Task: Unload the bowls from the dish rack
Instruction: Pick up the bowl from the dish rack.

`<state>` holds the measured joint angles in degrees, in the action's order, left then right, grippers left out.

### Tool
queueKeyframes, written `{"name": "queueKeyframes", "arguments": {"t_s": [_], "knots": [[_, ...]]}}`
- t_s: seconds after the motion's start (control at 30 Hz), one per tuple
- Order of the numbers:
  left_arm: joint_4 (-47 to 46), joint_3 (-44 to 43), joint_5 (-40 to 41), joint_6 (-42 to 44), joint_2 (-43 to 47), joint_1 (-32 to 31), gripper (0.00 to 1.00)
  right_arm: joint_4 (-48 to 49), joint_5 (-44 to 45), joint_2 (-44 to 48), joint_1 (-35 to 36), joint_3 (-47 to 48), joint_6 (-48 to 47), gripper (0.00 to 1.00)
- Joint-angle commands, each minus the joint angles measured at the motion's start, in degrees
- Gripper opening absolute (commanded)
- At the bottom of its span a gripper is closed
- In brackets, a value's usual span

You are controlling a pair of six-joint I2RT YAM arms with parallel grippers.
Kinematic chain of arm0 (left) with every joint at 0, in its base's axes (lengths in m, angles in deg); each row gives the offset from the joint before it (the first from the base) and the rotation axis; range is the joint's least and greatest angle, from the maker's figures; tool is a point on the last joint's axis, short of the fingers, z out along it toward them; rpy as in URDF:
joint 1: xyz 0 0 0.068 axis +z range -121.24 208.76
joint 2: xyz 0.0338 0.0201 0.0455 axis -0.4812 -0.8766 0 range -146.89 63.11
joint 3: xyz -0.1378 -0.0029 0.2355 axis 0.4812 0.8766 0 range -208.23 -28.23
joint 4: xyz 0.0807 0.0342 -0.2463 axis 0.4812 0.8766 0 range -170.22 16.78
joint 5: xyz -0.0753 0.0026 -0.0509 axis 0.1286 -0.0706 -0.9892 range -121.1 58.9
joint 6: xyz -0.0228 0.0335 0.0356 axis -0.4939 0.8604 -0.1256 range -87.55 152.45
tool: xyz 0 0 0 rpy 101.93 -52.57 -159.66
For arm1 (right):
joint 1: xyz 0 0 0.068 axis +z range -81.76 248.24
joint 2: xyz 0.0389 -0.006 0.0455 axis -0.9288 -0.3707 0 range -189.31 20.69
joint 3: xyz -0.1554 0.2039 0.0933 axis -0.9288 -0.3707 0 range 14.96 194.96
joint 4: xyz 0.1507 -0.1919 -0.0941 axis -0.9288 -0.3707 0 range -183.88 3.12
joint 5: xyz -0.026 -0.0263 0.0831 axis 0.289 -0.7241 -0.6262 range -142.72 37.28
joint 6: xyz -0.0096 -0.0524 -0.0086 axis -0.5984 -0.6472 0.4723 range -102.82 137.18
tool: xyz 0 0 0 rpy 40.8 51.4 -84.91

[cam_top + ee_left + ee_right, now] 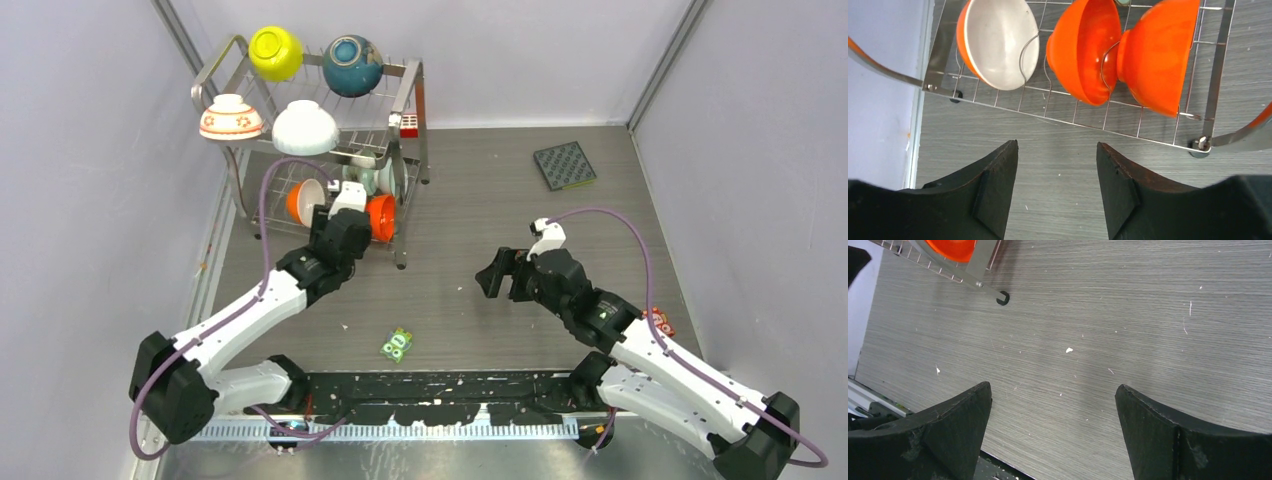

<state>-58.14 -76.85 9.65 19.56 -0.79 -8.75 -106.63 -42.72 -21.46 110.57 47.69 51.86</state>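
Bowls (pixel 1083 50), orange: three in wrist view, maybe two overhead | left end effector (pixel 1057 150) part open | right end effector (pixel 1053 390) wide

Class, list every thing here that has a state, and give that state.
Left gripper: jaws open, empty.
Right gripper: jaws open, empty.
Dish rack: loaded.
Yellow-green bowl: top tier, tipped.
Teal bowl: top tier, tipped.
Flowered bowl: upside down.
White bowl: upside down.
Orange bowls: lower tier, on edge.

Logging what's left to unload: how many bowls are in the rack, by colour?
yellow-green bowl: 1
dark teal bowl: 1
plain white bowl: 1
red-flowered white bowl: 1
orange bowls, one white inside: 3
pale green bowls, partly hidden: at least 2
Total: at least 9
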Motion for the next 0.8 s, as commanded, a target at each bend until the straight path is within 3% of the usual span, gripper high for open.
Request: {"name": "queueKeyframes", "arguments": {"t_s": [0.0,0.5,0.77], "knots": [[-10.9,1.7,4.3,7.9,-2.5,-1.2,0.6,2.1,-0.2,1.6,0.3,-0.8,0.7,0.97],[-16.8,1.4,15.9,2.4,-13.6,-1.3,0.56,1.9,-0.9,2.2,0.3,-1.4,2.0,0.97],[-18.8,0.9,16.6,-2.9,-16.1,-1.2,0.54,0.5,-0.7,4.2,0.3,-1.8,2.1,0.97]]}}
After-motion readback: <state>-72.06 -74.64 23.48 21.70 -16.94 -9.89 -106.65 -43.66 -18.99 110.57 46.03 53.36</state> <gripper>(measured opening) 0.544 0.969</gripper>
